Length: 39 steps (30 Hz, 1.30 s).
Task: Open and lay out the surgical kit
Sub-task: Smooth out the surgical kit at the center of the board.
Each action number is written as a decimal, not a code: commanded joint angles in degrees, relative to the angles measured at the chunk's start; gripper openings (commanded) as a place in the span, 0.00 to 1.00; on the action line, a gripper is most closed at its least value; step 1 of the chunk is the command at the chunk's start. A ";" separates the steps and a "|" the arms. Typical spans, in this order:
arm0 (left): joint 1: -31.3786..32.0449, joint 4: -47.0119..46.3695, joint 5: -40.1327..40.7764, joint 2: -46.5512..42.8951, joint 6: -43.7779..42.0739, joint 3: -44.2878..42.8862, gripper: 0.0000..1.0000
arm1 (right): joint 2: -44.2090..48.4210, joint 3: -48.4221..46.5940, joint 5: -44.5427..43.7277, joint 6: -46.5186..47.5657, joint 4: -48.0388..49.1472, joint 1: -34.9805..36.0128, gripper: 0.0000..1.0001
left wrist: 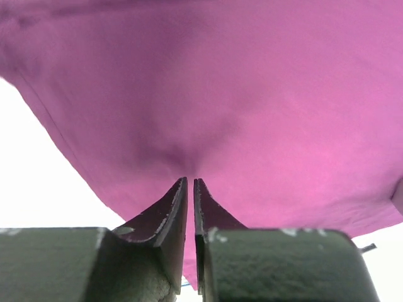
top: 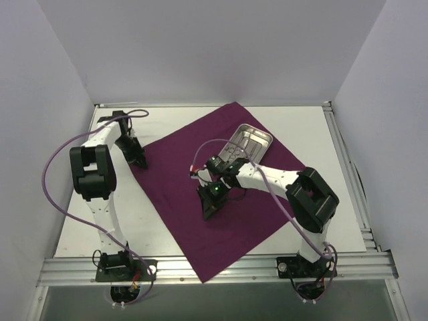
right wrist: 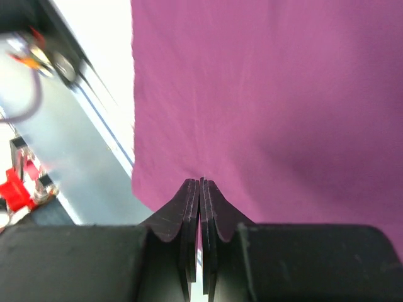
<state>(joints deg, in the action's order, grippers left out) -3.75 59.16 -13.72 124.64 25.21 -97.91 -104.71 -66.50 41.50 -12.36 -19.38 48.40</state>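
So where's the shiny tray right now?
In the top view, the steel tray sits on the far right part of the purple cloth, just beyond the wrist of the right arm.

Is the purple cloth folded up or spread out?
Spread out. The purple cloth lies flat in one wide sheet, with the steel tray on top.

- Steel tray [top: 254, 138]: near end hidden behind the right arm [top: 267, 179]; it appears empty.
- Left gripper [left wrist: 191, 187]: whether the fingertips pinch the cloth wrap [left wrist: 252, 94] cannot be told; in the top view they are hidden under the wrist.
- Cloth wrap: cut off by the top and right edges in both wrist views.
- Frame rail [right wrist: 75, 157] and red connector [right wrist: 16, 190]: blurred.
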 commanded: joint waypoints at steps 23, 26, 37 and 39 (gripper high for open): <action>1.20 -7.83 -3.88 -7.92 1.86 16.61 0.04 | -21.95 -23.87 17.57 13.33 -4.63 6.62 0.00; 0.41 -7.57 -2.03 -6.96 1.60 15.74 0.04 | -19.14 -14.91 17.04 9.64 0.99 6.53 0.00; -1.00 -6.69 2.28 -1.42 -0.77 11.16 0.04 | -10.11 5.58 6.85 1.21 6.81 7.14 0.00; -1.87 -6.60 3.34 -0.46 -1.13 10.55 0.04 | -7.46 7.25 5.53 0.50 6.02 7.32 0.00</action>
<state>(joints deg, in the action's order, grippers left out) -3.60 57.23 -18.41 121.08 26.39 -85.56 -115.61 -62.26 57.49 -11.09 -11.07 54.98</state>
